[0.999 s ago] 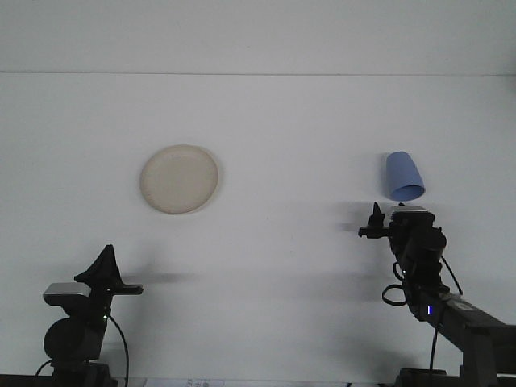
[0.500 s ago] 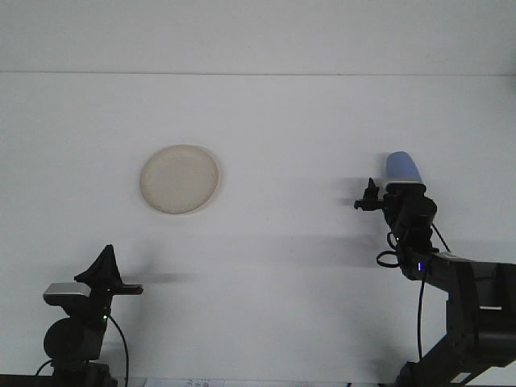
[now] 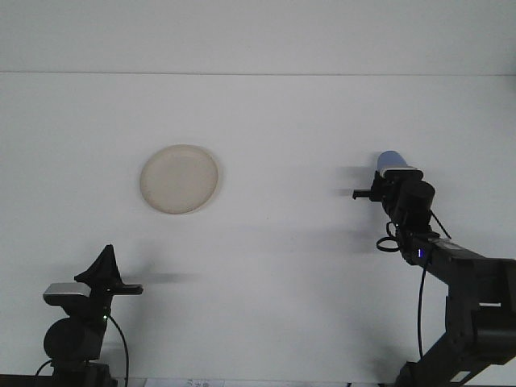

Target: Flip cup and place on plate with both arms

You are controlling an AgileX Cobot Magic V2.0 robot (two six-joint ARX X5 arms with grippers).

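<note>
Right gripper (image 3: 385, 181) at blue cup (image 3: 390, 160), grip state unclear; left gripper (image 3: 105, 266) parked low, state unclear; plate (image 3: 179, 179) well apart on table (image 3: 274, 266)

Bright even light, soft shadows, slight softness

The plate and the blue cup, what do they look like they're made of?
The plate looks like paper or pulp: off-white, matte, no glare. The cup is probably plastic, going by its even blue colour, but the right arm hides most of it, so that's uncertain.
</note>
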